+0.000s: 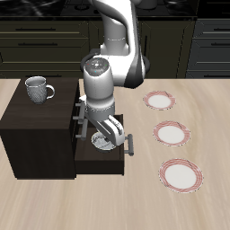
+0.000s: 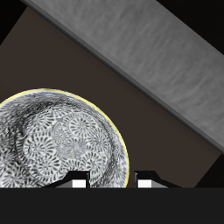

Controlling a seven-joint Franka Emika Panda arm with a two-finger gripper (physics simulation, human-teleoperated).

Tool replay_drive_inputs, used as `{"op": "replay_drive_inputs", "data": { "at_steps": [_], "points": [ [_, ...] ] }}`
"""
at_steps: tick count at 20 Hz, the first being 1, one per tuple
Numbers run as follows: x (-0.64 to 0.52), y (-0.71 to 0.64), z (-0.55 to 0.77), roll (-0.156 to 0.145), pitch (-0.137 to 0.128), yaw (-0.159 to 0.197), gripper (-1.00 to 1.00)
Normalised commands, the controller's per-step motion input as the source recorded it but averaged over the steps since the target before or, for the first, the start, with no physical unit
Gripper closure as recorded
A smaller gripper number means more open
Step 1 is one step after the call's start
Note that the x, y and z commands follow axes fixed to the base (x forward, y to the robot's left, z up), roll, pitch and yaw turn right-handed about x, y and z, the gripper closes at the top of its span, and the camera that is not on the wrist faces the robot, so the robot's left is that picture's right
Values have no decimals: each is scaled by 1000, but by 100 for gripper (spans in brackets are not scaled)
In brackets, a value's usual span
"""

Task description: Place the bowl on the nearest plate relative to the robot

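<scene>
A white Franka arm [image 1: 112,54] reaches down over the pale wooden desk [image 1: 108,202] and into the pulled-out drawer [image 1: 99,163] of a dark brown cabinet [image 1: 40,135], its two-finger claw [image 1: 110,139] hanging low above the small round grey-white bowl [image 2: 57,140] with the speckled dark pattern that lies on the drawer's floor. In the wrist view the bowl sits directly beneath the claw, one light fingertip [image 2: 79,184] over its rim and the other just beyond the rim, so the fingers stand apart by a narrow gap and grip nothing; whether either tip touches the rim cannot be told.

The step in hand appears to be the pick-up: the claw is straddling the bowl's edge. The next move calls for a short descent until the rim lies between the fingers, a firm close, then a straight lift clear of the drawer's front wall before any sideways travel.

Three round white plates with pinkish-red striped rims lie in a row on the desk, well apart from the claw. The one farthest back [image 1: 161,101], closest to the robot's base, is judged the target plate.

A grey handled mug [image 1: 38,88] stands on the cabinet's top, to the left of the claw.
</scene>
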Motion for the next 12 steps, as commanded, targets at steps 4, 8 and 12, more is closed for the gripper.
{"op": "replay_drive_inputs", "data": {
  "at_steps": [4, 8, 12],
  "points": [
    [1, -32, 141, 10, -27, -9, 100],
    [32, 156, 89, 27, -18, 4, 100],
    [10, 233, 128, 36, -7, 10, 100]
  ]
}}
